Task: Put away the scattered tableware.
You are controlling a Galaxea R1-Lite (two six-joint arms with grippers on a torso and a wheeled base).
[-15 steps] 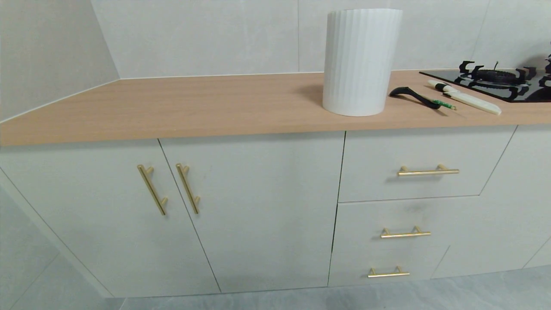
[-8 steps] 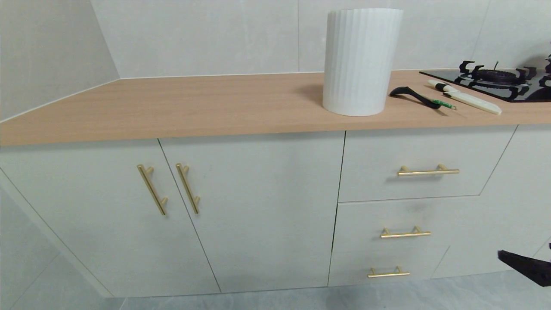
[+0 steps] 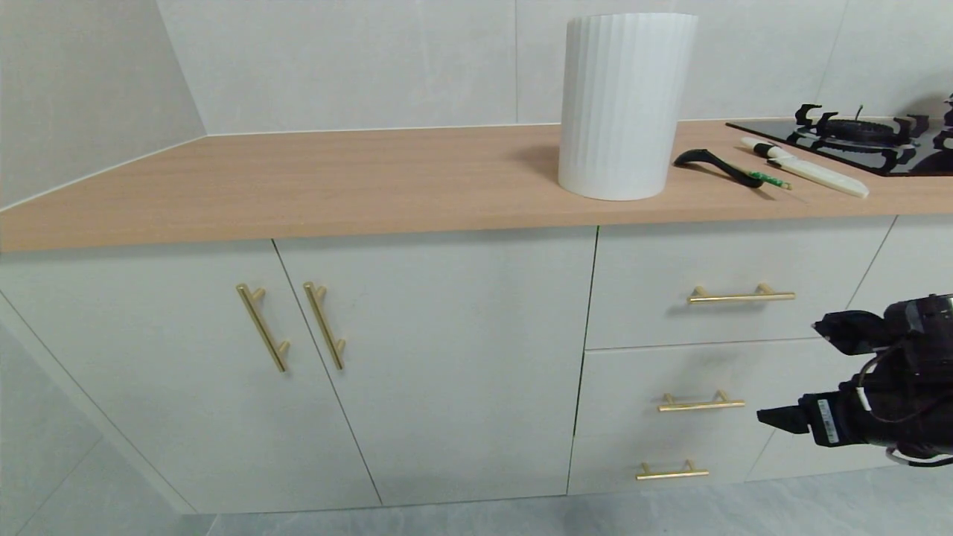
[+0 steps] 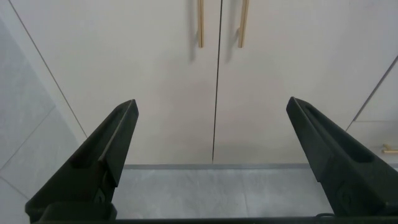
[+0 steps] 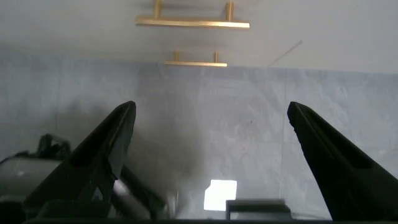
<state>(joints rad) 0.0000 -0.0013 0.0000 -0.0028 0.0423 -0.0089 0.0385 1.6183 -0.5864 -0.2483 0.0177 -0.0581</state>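
Observation:
On the wooden counter [image 3: 335, 179] a tall white ribbed holder [image 3: 624, 104] stands upright. Just right of it lie a black curved utensil [image 3: 716, 168], a thin green-handled piece [image 3: 770, 179] and a white knife [image 3: 810, 170]. My right gripper [image 3: 789, 371] hangs open and empty at the lower right, in front of the drawers and well below the counter. The right wrist view has it [image 5: 211, 109] over grey floor below two drawer handles [image 5: 193, 23]. My left gripper [image 4: 211, 106] is open and empty, low before the double cabinet doors [image 4: 217, 81].
A black gas hob [image 3: 856, 138] sits at the counter's far right. Below the counter are two doors with gold handles [image 3: 324, 324] and three drawers [image 3: 741, 296]. The counter left of the holder is bare wood. Tiled walls close off the back and left.
My right arm has come into the head view from the lower right edge and moved forward and down in front of the drawers. The tableware has stayed put.

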